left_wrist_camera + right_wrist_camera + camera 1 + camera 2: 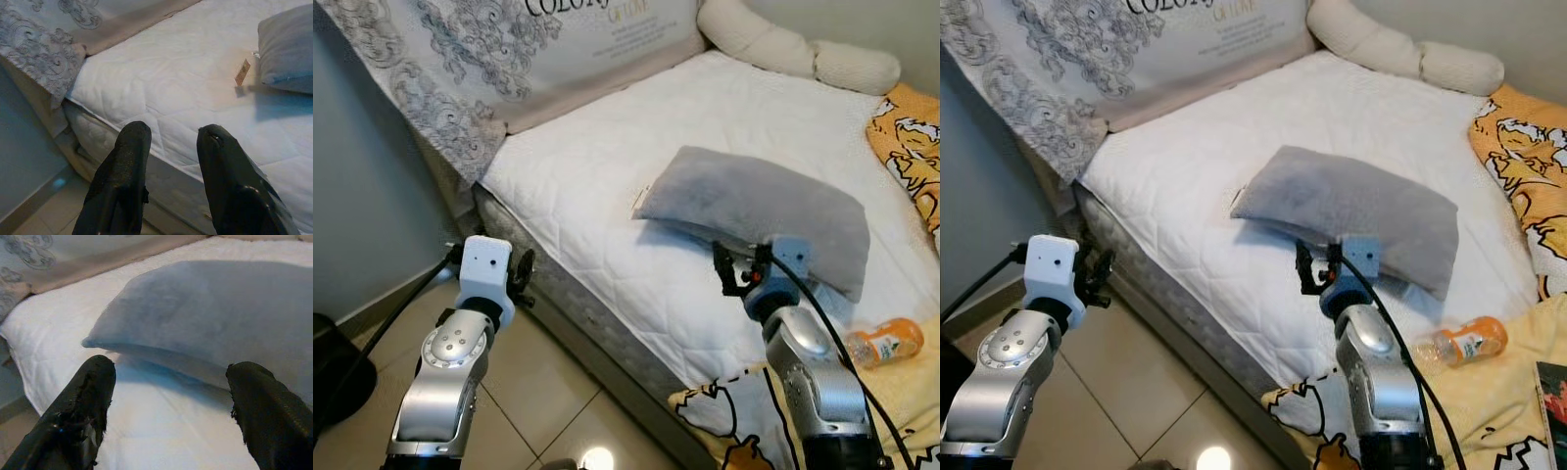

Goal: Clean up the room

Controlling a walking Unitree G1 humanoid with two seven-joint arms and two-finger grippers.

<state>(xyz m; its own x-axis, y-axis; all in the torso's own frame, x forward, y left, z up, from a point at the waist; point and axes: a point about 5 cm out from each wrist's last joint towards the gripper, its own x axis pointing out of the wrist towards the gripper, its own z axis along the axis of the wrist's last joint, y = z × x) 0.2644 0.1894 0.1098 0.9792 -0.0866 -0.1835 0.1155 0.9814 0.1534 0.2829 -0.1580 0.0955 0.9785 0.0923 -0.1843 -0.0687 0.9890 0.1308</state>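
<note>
On the white mattress [607, 186] lie one grey pillow [759, 211] and one orange bottle [886, 343]; both grippers, left [168, 142] and right [168, 382], gape empty.

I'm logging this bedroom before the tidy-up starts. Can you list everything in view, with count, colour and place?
Quilted mattress: one, white, fills the bed.
Soft rectangular pillow: one, grey, lying on the mattress middle, just beyond the right gripper.
Patterned bedspread with lettering: one, grey and beige, at the head end, hanging over the mattress corner.
Long bolster cushion: one, cream, along the far edge.
Cartoon-print blanket: one, yellow-orange, on the bed's right side and hanging off the near edge.
Plastic bottle: one, orange, lying on the blanket at right.
Tiled floor: beige, beside the bed.
Left gripper: black, open, off the mattress edge.
Right gripper: black, open, facing the pillow.
</note>
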